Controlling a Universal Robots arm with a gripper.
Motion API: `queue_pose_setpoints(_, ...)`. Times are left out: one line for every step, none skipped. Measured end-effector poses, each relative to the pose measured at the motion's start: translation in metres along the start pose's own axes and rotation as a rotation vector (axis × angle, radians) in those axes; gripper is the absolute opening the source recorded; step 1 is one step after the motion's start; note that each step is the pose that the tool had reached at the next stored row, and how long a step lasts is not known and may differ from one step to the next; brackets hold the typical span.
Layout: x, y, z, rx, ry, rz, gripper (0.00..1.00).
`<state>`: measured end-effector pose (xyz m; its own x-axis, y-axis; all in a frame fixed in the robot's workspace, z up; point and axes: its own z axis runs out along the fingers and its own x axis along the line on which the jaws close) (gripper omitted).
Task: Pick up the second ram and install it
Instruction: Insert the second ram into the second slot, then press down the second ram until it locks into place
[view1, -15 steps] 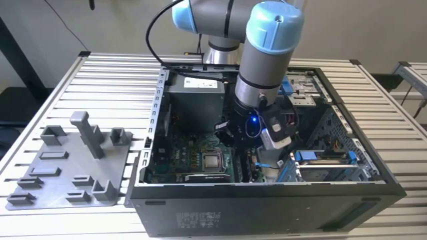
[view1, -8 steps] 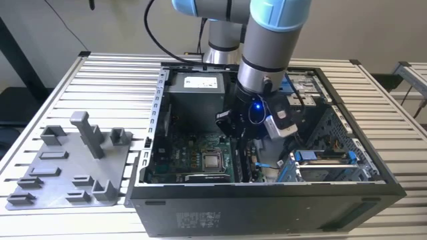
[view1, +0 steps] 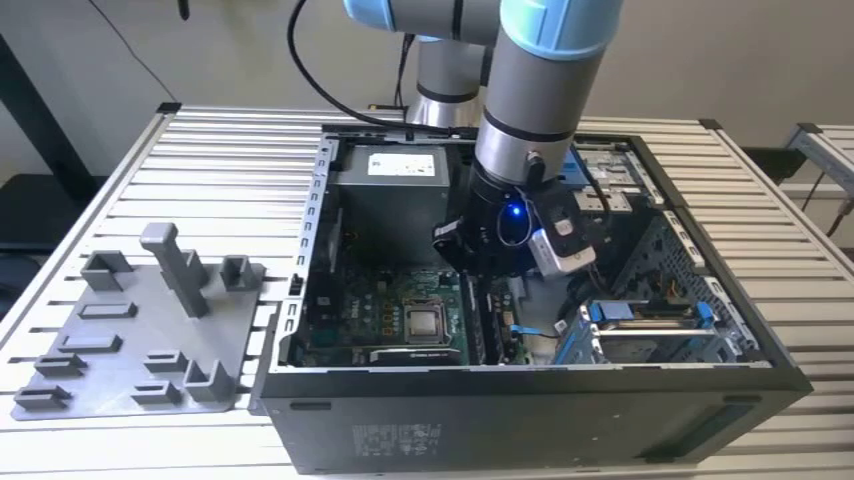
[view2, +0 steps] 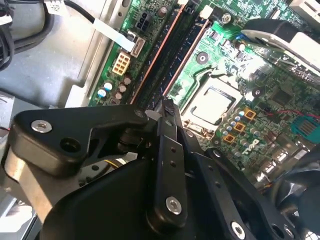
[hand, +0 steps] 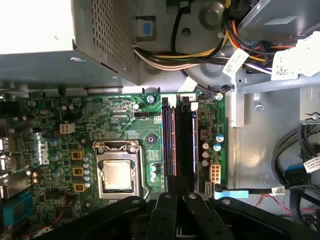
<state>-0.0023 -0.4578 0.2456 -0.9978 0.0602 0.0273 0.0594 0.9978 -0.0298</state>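
Exterior view, left to right. A grey plastic tray with upright blocks (view1: 134, 340) lies near the slatted tabletop's (view1: 227, 150) left edge. Just beside it stands an open black computer case (view1: 534, 420), holding a green motherboard (view1: 387, 310). My grey arm with blue joints (view1: 534, 100) reaches down into the case over the board's right side.

In both wrist views my black gripper (hand: 177, 200) (view2: 167, 107) sits directly over the long black memory slots (hand: 186, 145), beside the square silver processor (hand: 118, 175). It is almost fully closed.

A thin, dark, bluish memory stick (hand: 169, 145) stands on edge in the slot bank, just ahead of the gripper. I cannot confirm it is the second ram.
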Motion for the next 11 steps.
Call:
queue_pose_setpoints(0.0,0.0,0.0,0.0,0.0,0.0,0.11)
queue_pose_setpoints(0.0,0.0,0.0,0.0,-0.0001,0.0,0.11)
queue_pose_setpoints(0.0,0.0,0.0,0.0,-0.0001,0.0,0.11)
queue_pose_setpoints(0.0,0.0,0.0,0.0,-0.0002,0.0,0.11)
queue_pose_setpoints(0.0,0.0,0.0,0.0,-0.0001,0.0,0.11)
queue_pose_setpoints(0.0,0.0,0.0,0.0,-0.0005,0.0,0.11)
queue_pose_setpoints(0.0,0.0,0.0,-0.0001,-0.0007,0.0,0.11)
queue_pose_setpoints(0.0,0.0,0.0,0.0,-0.0007,0.0,0.11)
queue_pose_setpoints(0.0,0.0,0.0,-0.0001,-0.0008,0.0,0.11)
queue_pose_setpoints(0.0,0.0,0.0,-0.0001,-0.0008,0.0,0.11)
queue_pose_setpoints(0.0,0.0,0.0,-0.0001,-0.0008,0.0,0.11)
